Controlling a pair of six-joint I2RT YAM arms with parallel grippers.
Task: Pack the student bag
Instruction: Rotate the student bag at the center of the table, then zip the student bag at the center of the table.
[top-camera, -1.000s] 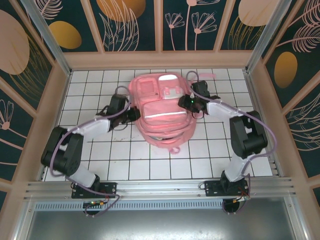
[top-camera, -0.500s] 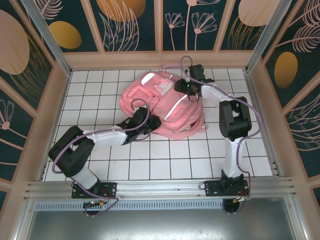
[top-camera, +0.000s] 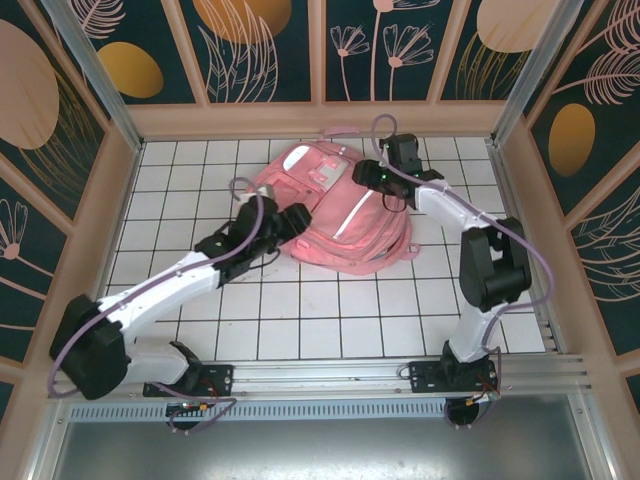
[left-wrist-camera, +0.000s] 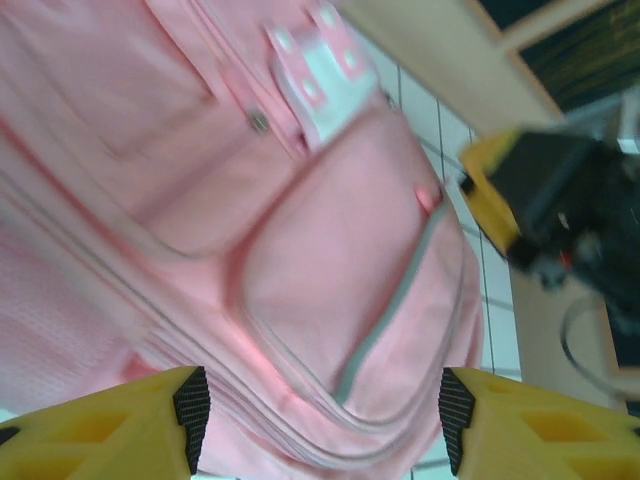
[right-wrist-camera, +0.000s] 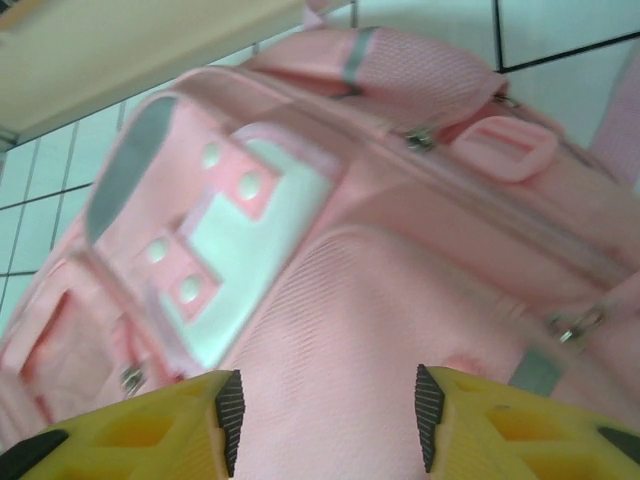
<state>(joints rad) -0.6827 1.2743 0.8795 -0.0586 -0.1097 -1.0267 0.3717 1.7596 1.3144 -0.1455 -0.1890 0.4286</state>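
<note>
Top view: the bag (top-camera: 340, 215) is laid flat at upper centre, with the left gripper (top-camera: 298, 218) at its left edge and the right gripper (top-camera: 372, 174) at its upper right.

Left wrist view: the jaws are spread wide and empty before the bag.

Right wrist view: the jaws are parted, with nothing held.

The bag is judged soft, light and saggy. The tab (right-wrist-camera: 505, 148) or a seam should be pinched, not flat panels.

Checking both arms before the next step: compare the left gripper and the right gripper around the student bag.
The left gripper is at the student bag's near-left edge; the right gripper is at its far-right side. The left arm stretches high above the table; the right arm is folded, elbow raised. The left jaws look wider apart than the right jaws. Shared: both stand open, facing pink fabric.
</note>
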